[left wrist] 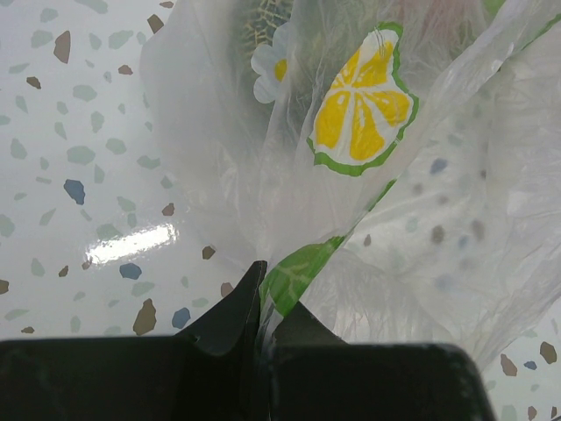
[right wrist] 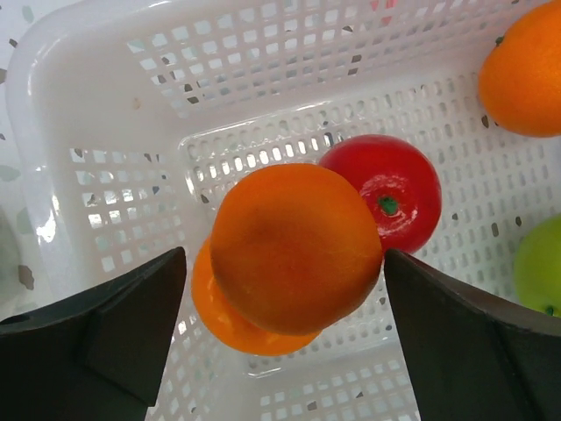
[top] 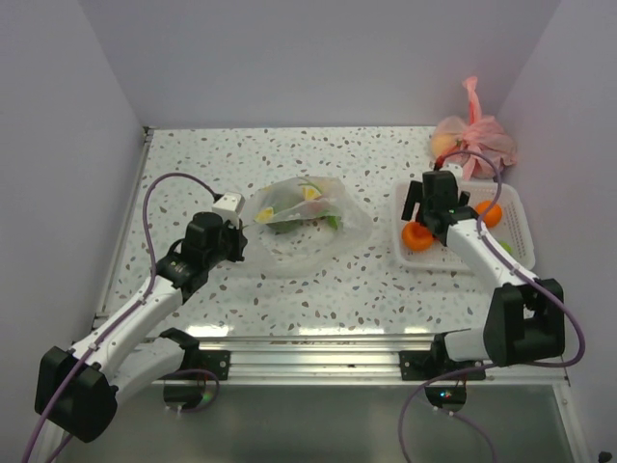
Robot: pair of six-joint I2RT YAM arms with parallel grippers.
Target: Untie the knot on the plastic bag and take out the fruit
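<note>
The clear plastic bag [top: 299, 217] with lemon-slice and flower prints lies spread at the table's middle. Green fruit [top: 280, 227] shows dimly inside it. No tied knot shows on this bag. My left gripper [top: 241, 227] is shut on a green-printed fold of the bag's left edge [left wrist: 298, 272]; its jaws [left wrist: 267, 307] are pinched together on the plastic. My right gripper [top: 424, 227] is open over the white basket [top: 453, 264]. An orange [right wrist: 294, 246] sits between its fingers, clear of the left finger, on top of another orange [right wrist: 223, 320].
The basket [right wrist: 105, 105] also holds a red fruit [right wrist: 399, 189], another orange [right wrist: 526, 70] and a green fruit [right wrist: 539, 263]. A knotted pink bag [top: 472, 135] of fruit stands at the back right corner. Walls enclose the table on three sides.
</note>
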